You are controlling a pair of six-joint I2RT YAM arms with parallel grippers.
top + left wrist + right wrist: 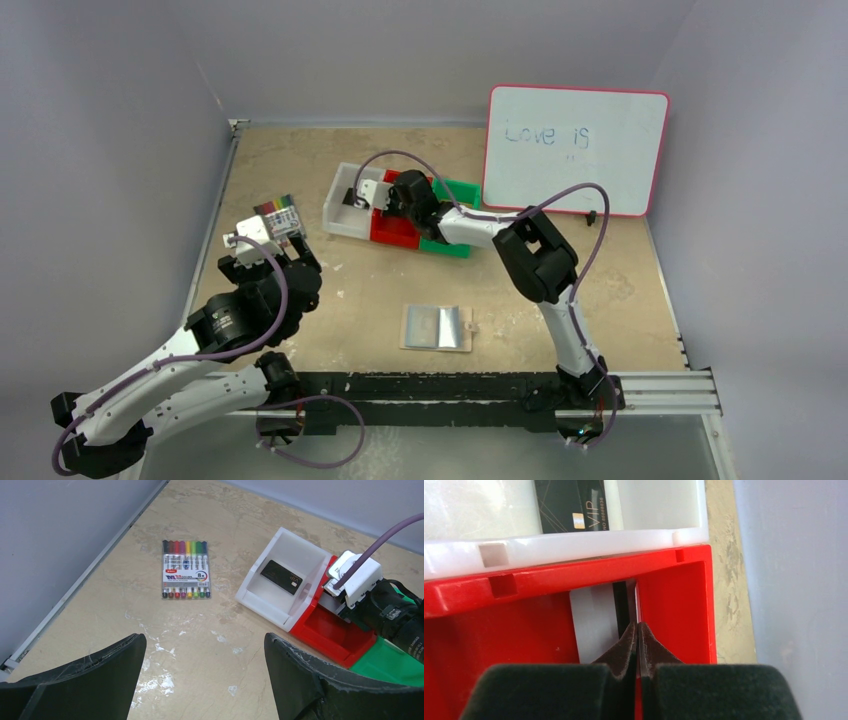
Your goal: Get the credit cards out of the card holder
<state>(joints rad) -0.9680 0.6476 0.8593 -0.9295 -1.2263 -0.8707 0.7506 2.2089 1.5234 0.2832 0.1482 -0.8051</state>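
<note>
The card holder (437, 327) lies open on the table in front of the arm bases, its silvery inside facing up. A black credit card (282, 575) (571, 505) lies in the white bin (265, 605). A silver-grey card with a dark stripe (591, 620) lies in the red bin (499, 645). My right gripper (637, 627) (385, 210) hangs in the red bin just over that card, its jaws shut, with red showing through the slit between them. My left gripper (205, 640) (275, 250) hovers open at the left, nothing between its fingers.
A pack of coloured markers (185, 570) (280, 215) lies ahead of the left gripper. The white, red and green bins (455, 190) stand in a row at the table's middle back. A whiteboard (575, 150) leans at the back right.
</note>
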